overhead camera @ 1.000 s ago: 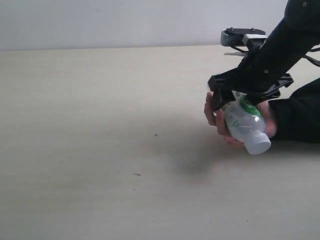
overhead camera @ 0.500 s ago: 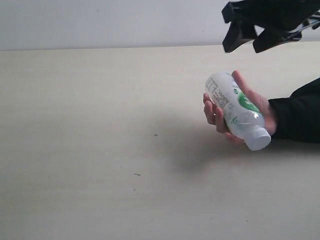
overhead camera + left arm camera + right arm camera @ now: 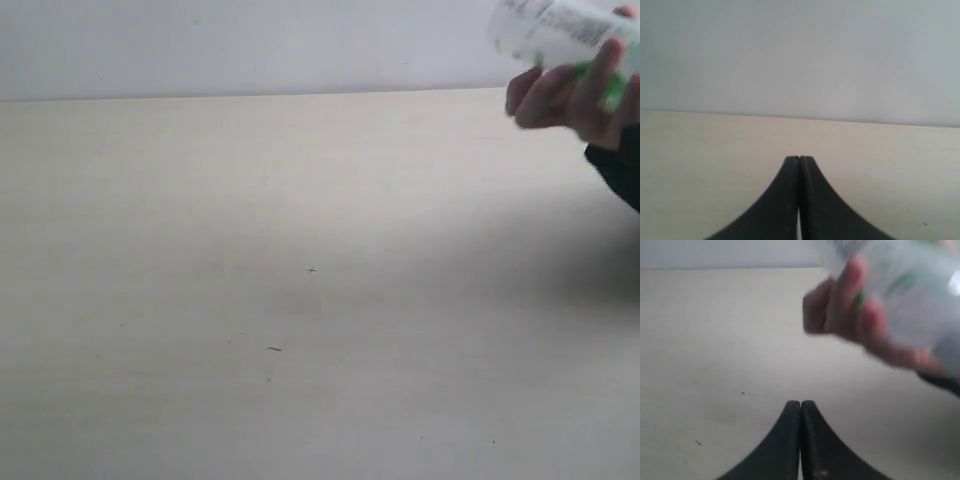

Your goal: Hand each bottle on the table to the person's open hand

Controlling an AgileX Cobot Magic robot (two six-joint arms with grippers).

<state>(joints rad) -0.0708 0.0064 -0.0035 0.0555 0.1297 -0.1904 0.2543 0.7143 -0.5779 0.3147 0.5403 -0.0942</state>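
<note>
A clear bottle (image 3: 560, 28) with a green-white label is held in the person's hand (image 3: 570, 95) at the top right of the exterior view, lifted off the table (image 3: 250, 250). The right wrist view shows the same bottle (image 3: 910, 295) blurred in the hand (image 3: 850, 315), well ahead of my right gripper (image 3: 801, 404), which is shut and empty. My left gripper (image 3: 799, 159) is shut too, with nothing between its fingers, over bare tabletop (image 3: 715, 150). Neither arm shows in the exterior view. No other bottle is in sight.
The person's dark sleeve (image 3: 618, 165) enters at the right edge. A few tiny dark specks (image 3: 311, 269) mark the pale tabletop. A plain light wall (image 3: 250, 45) stands behind the table's far edge.
My right gripper let go of the bottle, rose and left the exterior view. The hand, first resting low on the table with the bottle, has lifted it up and to the right.
</note>
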